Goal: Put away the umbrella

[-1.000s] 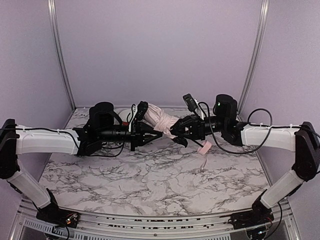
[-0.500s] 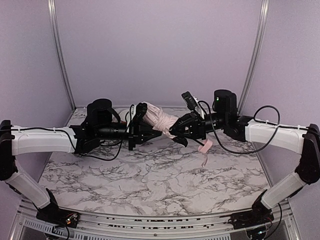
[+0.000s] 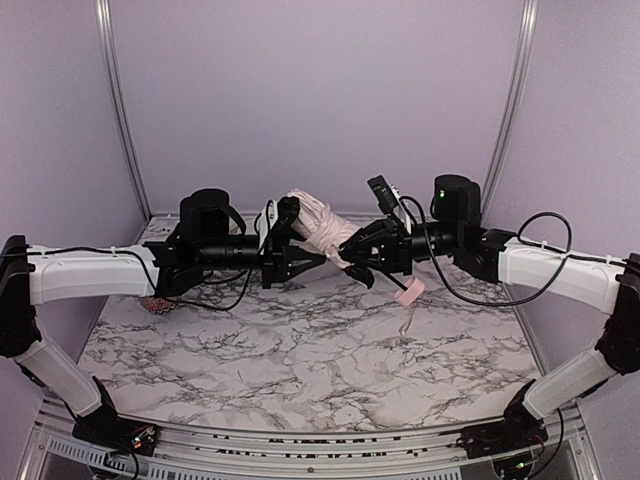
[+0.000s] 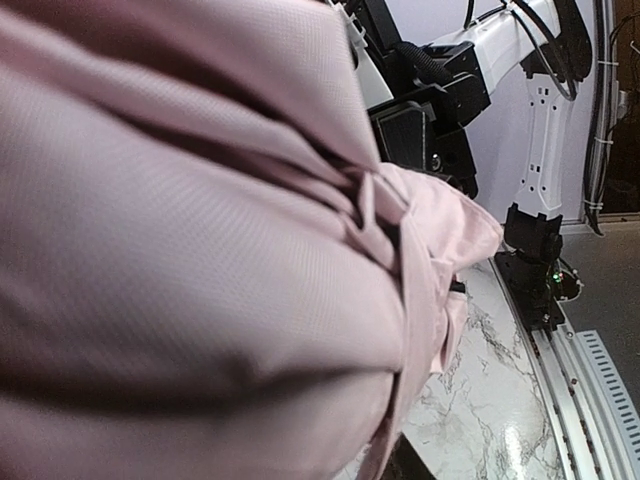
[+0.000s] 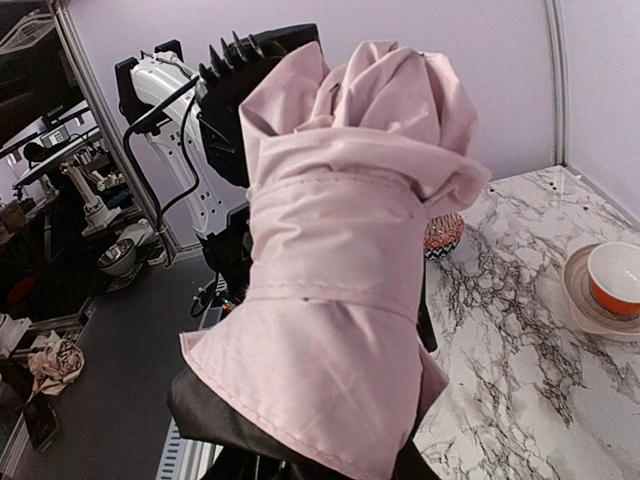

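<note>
Umbrella (image 3: 318,222) is folded into a bundle, clamped aloft by the right gripper (image 3: 352,258). Whether the left gripper (image 3: 312,260) grips it, I cannot tell. Stowing is not yet done.

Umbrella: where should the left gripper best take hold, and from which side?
Probably the bunched canopy end of the umbrella, from the left: it juts up-left, free, from the right gripper, which holds the end nearer the handle knob.

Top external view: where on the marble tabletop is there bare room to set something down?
Free: the wide near half of the marble tabletop, from the near edge to beneath the raised umbrella. Crowded: the far left, with the cup on its saucer and the patterned ball.
</note>
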Motion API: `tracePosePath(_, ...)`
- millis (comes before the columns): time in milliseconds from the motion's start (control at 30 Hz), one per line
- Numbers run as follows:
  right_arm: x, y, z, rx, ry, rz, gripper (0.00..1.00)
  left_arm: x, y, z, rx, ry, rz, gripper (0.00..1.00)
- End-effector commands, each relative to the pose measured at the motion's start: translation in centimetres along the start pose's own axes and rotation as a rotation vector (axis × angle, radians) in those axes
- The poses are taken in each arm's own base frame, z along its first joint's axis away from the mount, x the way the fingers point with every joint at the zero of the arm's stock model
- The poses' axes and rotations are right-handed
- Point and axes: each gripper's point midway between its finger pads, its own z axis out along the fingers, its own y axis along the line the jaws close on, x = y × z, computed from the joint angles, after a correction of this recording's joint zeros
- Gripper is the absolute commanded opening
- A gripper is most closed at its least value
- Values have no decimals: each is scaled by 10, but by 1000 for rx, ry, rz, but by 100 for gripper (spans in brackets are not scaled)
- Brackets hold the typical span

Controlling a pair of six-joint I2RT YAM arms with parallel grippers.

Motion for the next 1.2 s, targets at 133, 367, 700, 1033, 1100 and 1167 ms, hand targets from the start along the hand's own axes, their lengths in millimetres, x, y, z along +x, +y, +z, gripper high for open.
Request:
tracePosePath(133,-60,98,-11,-268,-119,-385,0,117,25,-22,-194,287,-239,58)
tracePosePath(367,-63,75,-17,-150,-146,-372,0,87,3,-47,-178,131,-171,54)
tracePosePath(700,-66,39,-22,89,-156,-390,0,-46,-37,-82,-192,-166,-89,62)
tracePosePath(1033,-65,25,-22,158,-156,-389,0,-89,-47,-52,-131,-236,-251,73)
tracePosePath(1100,-64,25,-21,155,-154,-388,0,-90,-44,-46,-139,-236,-279,70)
tracePosePath(1167,-65,25,-21,155,-155,-389,0,-88,-41,-39,-136,-230,-309,65)
